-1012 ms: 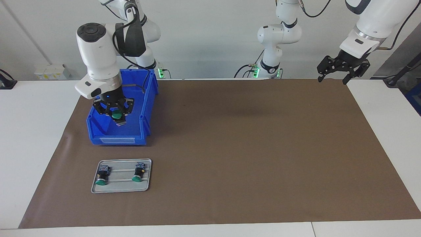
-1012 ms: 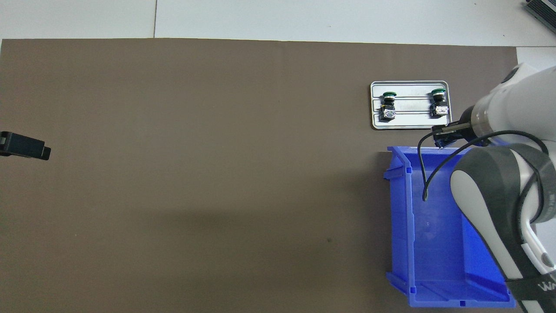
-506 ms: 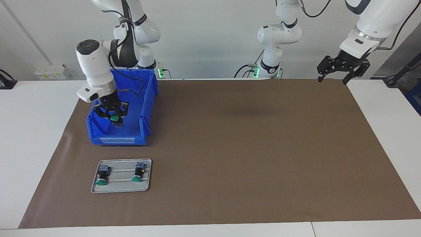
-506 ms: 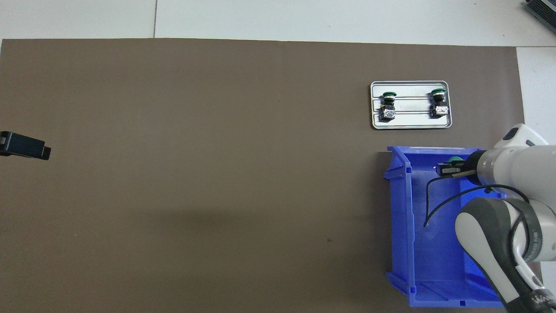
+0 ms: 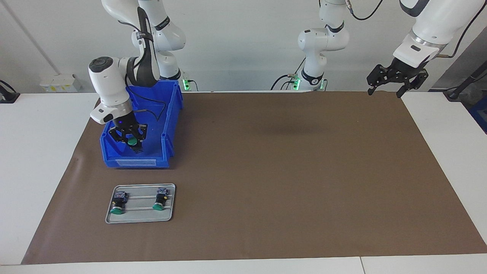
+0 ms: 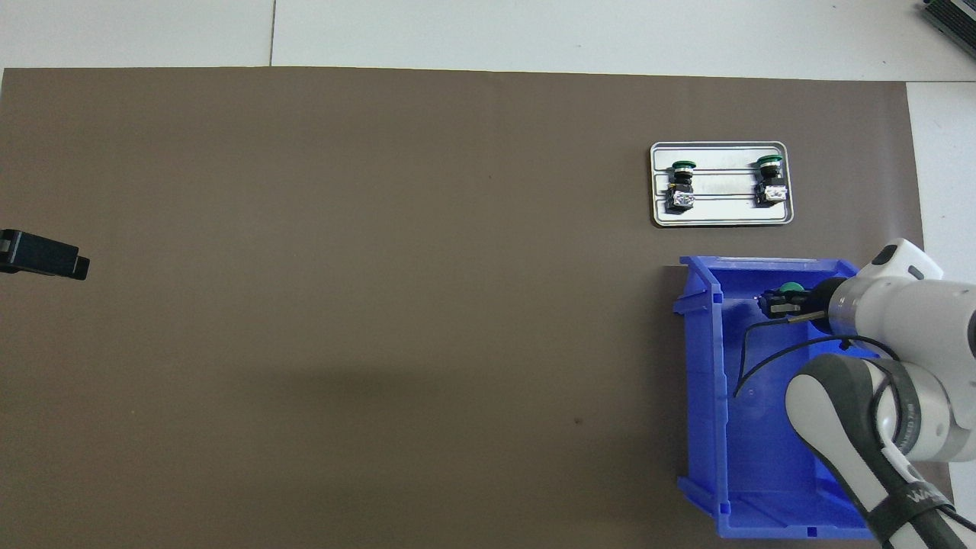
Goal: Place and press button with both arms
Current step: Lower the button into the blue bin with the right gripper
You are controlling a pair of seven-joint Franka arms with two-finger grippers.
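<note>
My right gripper point(image 5: 131, 144) is down inside the blue bin point(image 5: 137, 163), at the end farther from the robots. It is shut on a green-capped button point(image 5: 132, 141). In the overhead view the gripper point(image 6: 778, 303) and the green cap point(image 6: 789, 288) show just inside the bin's wall point(image 6: 705, 381). Two more buttons point(image 5: 118, 203) point(image 5: 160, 199) lie on a grey tray point(image 5: 140, 219), farther from the robots than the bin. My left gripper point(image 5: 385, 88) waits open and empty, up over the mat's side at the left arm's end.
A brown mat point(image 5: 289, 171) covers most of the white table point(image 5: 38, 171). The tray with its two buttons also shows in the overhead view point(image 6: 720, 221). My left gripper's tip point(image 6: 42, 255) pokes in at that view's edge.
My right gripper has come down into the blue bin with the green-capped button in it. The left arm has not moved.
</note>
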